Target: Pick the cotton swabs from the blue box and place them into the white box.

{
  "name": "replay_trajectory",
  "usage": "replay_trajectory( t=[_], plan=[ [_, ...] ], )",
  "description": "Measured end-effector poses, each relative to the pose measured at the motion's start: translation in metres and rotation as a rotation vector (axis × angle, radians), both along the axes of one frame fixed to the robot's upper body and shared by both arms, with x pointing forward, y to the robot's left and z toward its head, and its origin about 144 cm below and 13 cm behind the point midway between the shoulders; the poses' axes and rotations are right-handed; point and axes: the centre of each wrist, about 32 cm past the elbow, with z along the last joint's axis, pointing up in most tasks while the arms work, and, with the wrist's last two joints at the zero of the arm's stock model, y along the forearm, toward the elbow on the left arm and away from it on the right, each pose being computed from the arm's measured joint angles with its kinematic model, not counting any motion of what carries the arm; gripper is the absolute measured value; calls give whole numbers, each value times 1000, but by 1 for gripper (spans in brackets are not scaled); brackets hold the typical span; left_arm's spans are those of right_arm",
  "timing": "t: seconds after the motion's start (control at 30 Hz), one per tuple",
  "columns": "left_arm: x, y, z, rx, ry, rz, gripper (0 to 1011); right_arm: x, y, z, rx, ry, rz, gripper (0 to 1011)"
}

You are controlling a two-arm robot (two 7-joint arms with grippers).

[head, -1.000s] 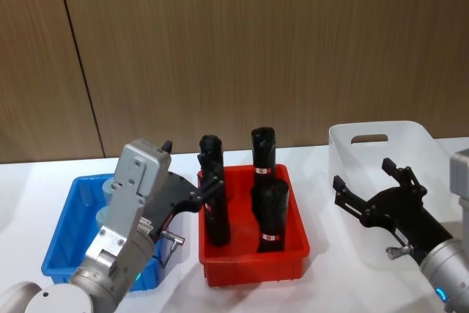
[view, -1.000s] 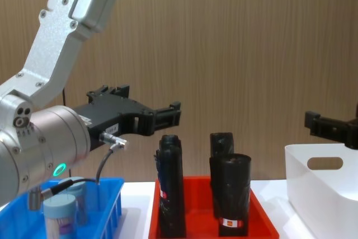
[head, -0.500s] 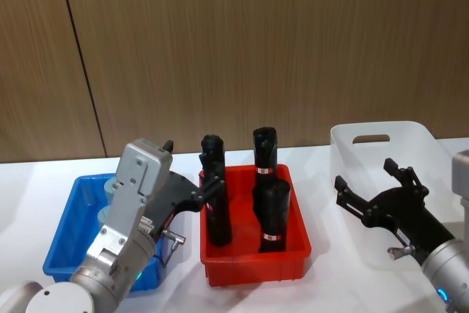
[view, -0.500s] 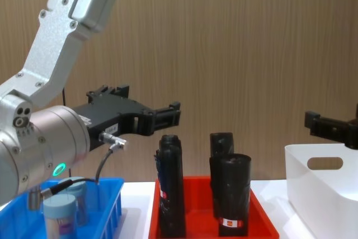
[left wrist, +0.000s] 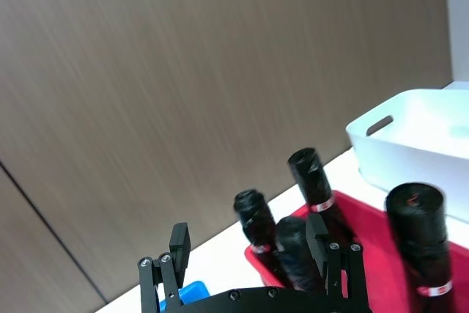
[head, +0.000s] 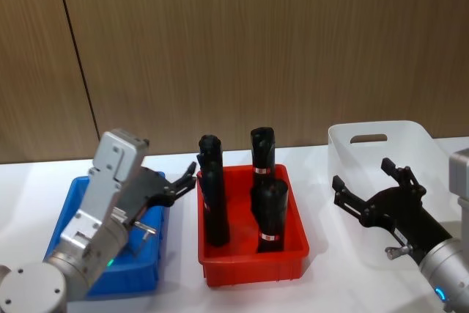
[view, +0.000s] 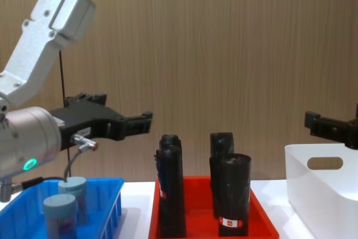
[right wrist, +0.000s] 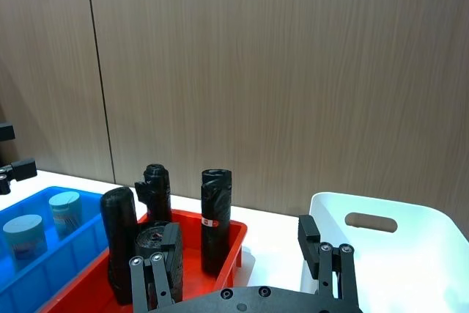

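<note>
swab jars [view: 72, 186] stand upright in the blue box [head: 72, 209], two of them close together. left gripper [head: 185, 175] hovers above that box's right end, fingers apart and empty. right gripper [head: 363, 174] hangs by the white box [head: 414, 133], also spread and empty.

Looks like a lab test bench, white table [head: 29, 196], wood-panelled wall [head: 256, 42] behind

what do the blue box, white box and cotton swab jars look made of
Blue box: moulded plastic, slightly glossy, slotted walls. White box: smooth plastic, seemingly translucent, moulded handle cutout. Cotton swab jars: probably clear plastic, matte pale blue lids.
</note>
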Motion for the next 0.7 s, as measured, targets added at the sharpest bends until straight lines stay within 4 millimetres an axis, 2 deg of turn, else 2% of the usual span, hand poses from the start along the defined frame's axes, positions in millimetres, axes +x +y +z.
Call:
replay_trajectory(
  t=[0.3, 0.7],
  plan=[
    [12, 19, 1, -44, 57, 54, 1004, 0, 0, 0, 0, 0, 0, 1002],
    [19, 35, 3, -92, 172, 169, 1004, 0, 0, 0, 0, 0, 0, 1001]
  ],
)
